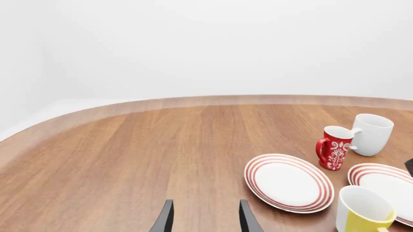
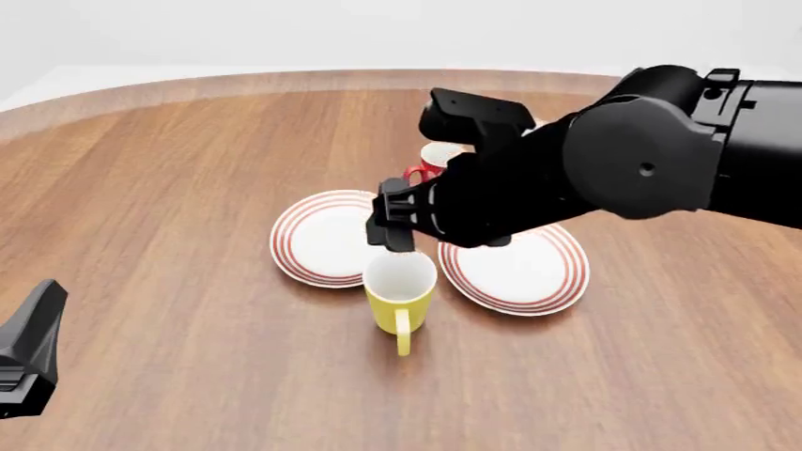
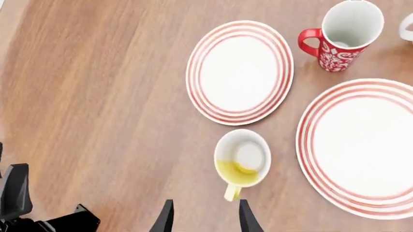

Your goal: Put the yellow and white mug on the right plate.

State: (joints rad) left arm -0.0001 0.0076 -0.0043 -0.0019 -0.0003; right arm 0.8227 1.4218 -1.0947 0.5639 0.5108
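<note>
The wooden desk (image 2: 163, 188) carries two plates and three mugs. The right plate (image 2: 527, 272) is seen just beside the right hand (image 3: 201, 215), and the left plate (image 2: 319, 240) lies on that hand's other side, the two plates being close but apart. Beyond the plates, partly hidden by the right arm, an all-white mug (image 1: 371, 134) and a red-and-white patterned mug (image 3: 341, 38) are set near each other. The yellow and white mug (image 2: 401, 293) stands upright on the desk between the plates' near edges, directly beneath the right hand, whose fingers are parted and ungripped. The left hand (image 1: 205, 217), well apart from the mugs, is likewise held spread.
</note>
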